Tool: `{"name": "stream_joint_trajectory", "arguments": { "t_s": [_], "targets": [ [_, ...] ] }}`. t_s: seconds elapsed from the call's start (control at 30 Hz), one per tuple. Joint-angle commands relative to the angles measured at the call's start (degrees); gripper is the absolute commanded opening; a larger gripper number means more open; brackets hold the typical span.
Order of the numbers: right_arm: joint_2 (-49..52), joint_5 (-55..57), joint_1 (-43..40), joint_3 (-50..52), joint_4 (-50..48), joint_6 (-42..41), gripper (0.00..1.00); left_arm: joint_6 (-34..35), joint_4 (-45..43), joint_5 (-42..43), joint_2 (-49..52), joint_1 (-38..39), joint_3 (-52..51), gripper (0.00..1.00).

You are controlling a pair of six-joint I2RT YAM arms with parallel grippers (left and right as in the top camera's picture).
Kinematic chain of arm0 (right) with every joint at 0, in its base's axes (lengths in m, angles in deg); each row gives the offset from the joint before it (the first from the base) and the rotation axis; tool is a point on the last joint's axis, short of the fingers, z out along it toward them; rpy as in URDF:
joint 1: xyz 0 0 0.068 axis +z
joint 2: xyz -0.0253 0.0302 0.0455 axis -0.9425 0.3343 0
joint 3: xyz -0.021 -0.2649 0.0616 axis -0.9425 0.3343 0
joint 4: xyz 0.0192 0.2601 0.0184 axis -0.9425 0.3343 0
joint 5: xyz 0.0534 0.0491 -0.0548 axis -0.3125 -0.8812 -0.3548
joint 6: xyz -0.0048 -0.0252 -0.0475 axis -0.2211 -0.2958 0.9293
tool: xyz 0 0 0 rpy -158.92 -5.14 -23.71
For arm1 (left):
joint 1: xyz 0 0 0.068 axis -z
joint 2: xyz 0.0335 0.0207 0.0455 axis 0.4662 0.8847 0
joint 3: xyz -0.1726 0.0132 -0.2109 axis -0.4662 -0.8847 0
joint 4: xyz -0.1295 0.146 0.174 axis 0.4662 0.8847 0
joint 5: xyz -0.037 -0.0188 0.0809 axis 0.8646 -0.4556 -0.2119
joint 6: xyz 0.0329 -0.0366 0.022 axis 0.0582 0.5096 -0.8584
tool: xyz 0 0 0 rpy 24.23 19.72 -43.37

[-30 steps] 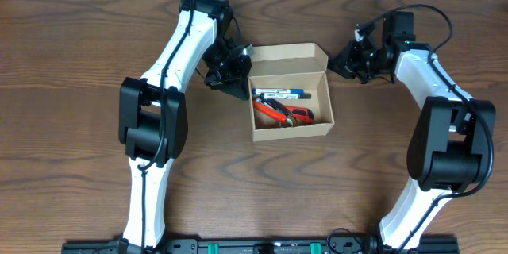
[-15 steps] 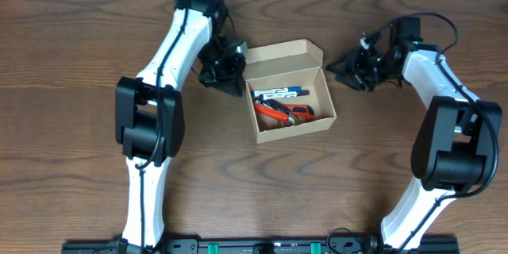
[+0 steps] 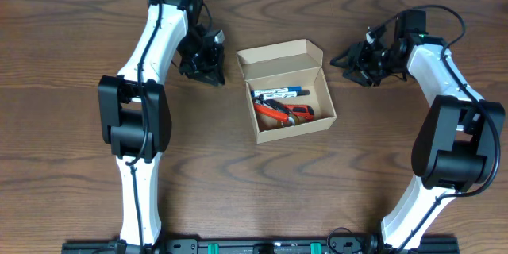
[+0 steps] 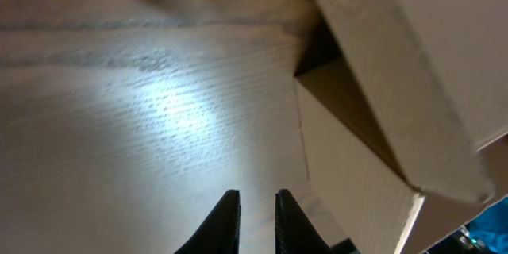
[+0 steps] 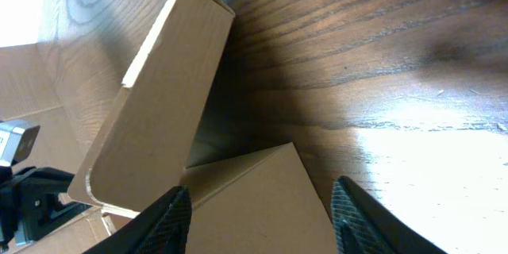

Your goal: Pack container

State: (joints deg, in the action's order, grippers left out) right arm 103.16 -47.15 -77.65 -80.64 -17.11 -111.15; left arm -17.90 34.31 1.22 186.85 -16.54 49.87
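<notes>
Two arms at a brown wooden table [image 3: 79, 167] in the overhead view, with a tan cardboard box [image 3: 295, 129] between them, near the middle and a little toward the far edge. Stands open, lid [image 3: 278, 54] tipped up along the far side. Holds a marker [image 3: 279, 94] with a blue cap and, just in front of it, a red-handled tool [image 3: 282, 112]. Just beside the far left corner of the box, but apart from it, the left gripper [image 3: 213, 73]. Near the far right corner, also clear of the cardboard, the right gripper [image 3: 343, 62].

From the left wrist: two dark fingers [image 4: 226, 221] at the bottom edge, nearly together with only a thin slit between them, clamping nothing. Hover over bare, brightly lit wood, with a corner of the box and the raised lid off to the right, not touching.

From the right wrist: fingers [image 5: 168, 221] spread well apart and empty. Frame a cardboard wall of the box low in the picture, with the lid rising at a tilt toward the upper left. Cannot tell for certain whether either tip touches the cardboard.
</notes>
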Motion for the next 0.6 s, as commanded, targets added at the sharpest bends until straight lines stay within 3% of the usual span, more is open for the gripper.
{"name": "stream_joint_trajectory", "arguments": {
  "t_s": [0.0,0.07,0.1,0.23,0.57],
  "targets": [
    [0.61,0.09,0.13,-1.60,0.44,-0.15,0.47,1.64,-1.01,-0.15,0.35,1.49,0.15,0.14],
    [0.61,0.13,0.13,-1.70,0.31,-0.55,0.44,2.08,-1.49,-0.13,0.35,2.05,0.15,0.12],
    [0.61,0.13,0.13,-1.75,0.17,-0.57,0.39,2.73,-1.64,-0.15,0.35,2.34,0.15,0.06],
    [0.61,0.24,0.09,-1.75,-0.87,-1.27,0.02,4.55,-2.34,-0.11,0.46,2.71,0.13,0.06],
    [0.70,0.07,0.02,-2.62,-6.78,-7.61,0.02,5.03,-1.55,1.79,0.46,2.71,0.13,0.06]
  ]
}}
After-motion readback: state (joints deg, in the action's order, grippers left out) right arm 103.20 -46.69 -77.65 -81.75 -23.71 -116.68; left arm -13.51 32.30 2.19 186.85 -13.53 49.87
